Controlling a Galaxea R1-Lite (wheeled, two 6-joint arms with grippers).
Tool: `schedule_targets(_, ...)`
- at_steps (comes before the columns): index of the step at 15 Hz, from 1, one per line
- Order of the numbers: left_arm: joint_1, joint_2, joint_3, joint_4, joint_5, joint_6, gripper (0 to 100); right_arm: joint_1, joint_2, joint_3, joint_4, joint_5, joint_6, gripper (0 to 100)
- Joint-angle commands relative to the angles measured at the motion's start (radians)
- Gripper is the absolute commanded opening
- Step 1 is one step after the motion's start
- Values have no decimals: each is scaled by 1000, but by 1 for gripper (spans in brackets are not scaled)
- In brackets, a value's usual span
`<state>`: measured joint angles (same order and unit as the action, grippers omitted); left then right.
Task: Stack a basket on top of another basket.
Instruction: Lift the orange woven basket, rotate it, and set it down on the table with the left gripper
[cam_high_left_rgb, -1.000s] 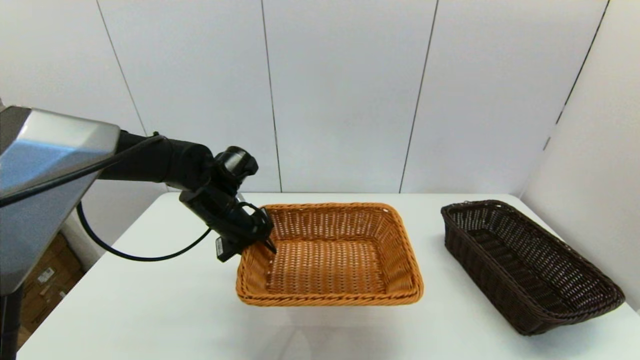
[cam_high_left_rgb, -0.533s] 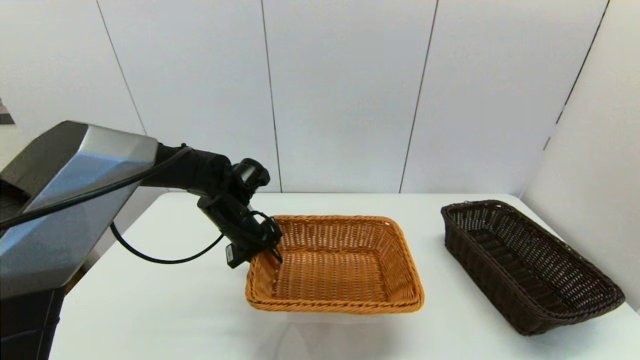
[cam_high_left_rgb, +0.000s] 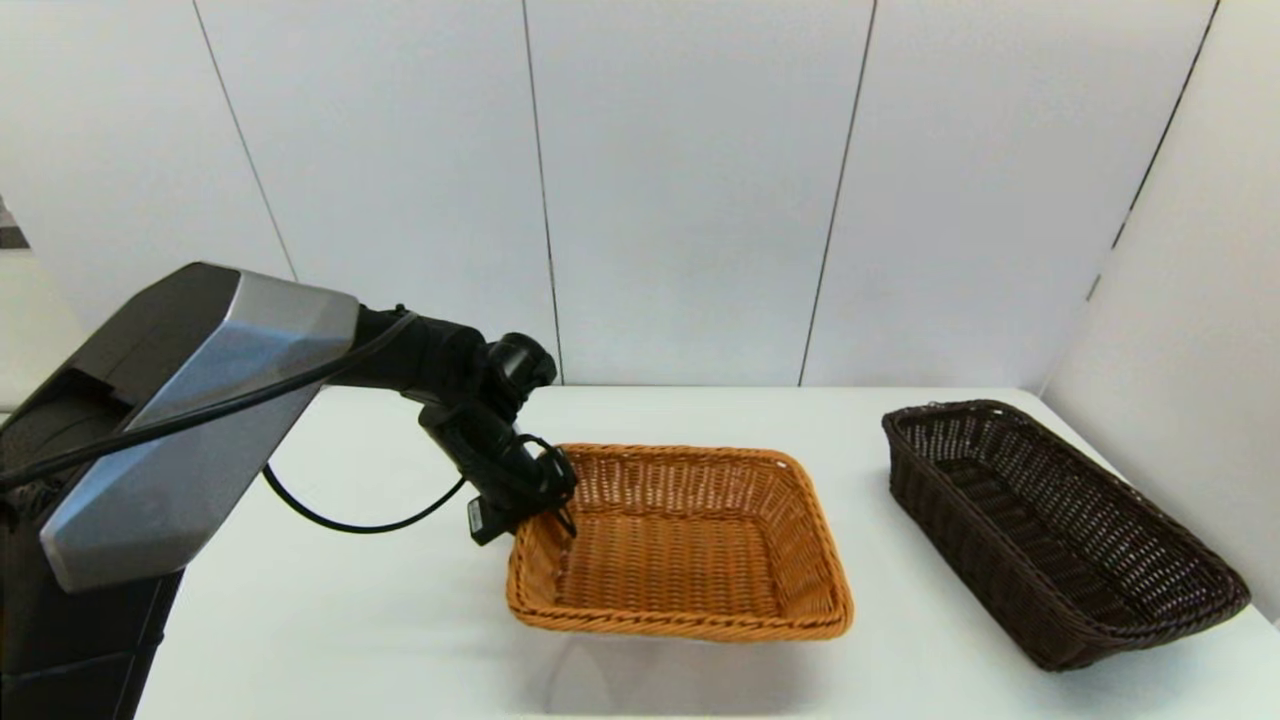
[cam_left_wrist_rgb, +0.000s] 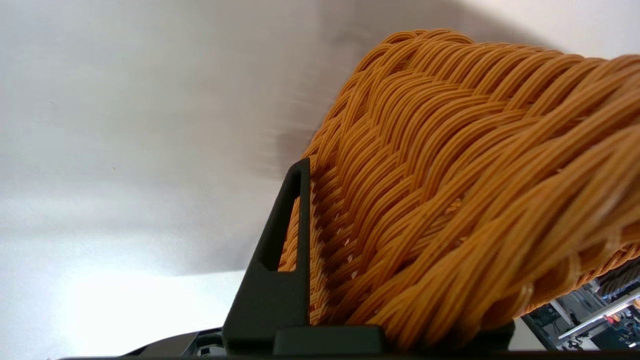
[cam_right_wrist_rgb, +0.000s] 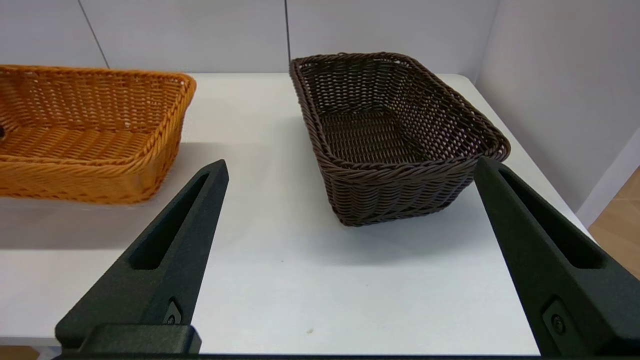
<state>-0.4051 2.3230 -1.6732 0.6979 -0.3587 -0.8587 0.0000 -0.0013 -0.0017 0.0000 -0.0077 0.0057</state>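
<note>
Left end effector (cam_high_left_rgb: 545, 505) grips orange basket (cam_high_left_rgb: 690, 560) (rim).

The scene is viewed from the head camera from above and behind the near edge of the white table (cam_high_left_rgb: 350, 620), facing forward and down toward the far wall; the orange basket (cam_high_left_rgb: 680, 545) and the dark brown basket (cam_high_left_rgb: 1060, 530) are both taken in. The left wrist camera is set very close against the orange basket's braided rim (cam_left_wrist_rgb: 450, 190), so little else is seen there. From the right wrist camera the table is viewed low from its near edge, facing the far edge, with both baskets shared with the head view.
</note>
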Motion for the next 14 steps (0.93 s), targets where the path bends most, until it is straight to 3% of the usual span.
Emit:
schedule_targets(1, -3, 13, -23, 6, -2, -6, 0, 0, 0, 0, 0, 0, 0, 100)
schedule_targets(14, -11, 19, -26, 8, 0, -16, 0, 0, 1, 0, 0, 0, 0, 100)
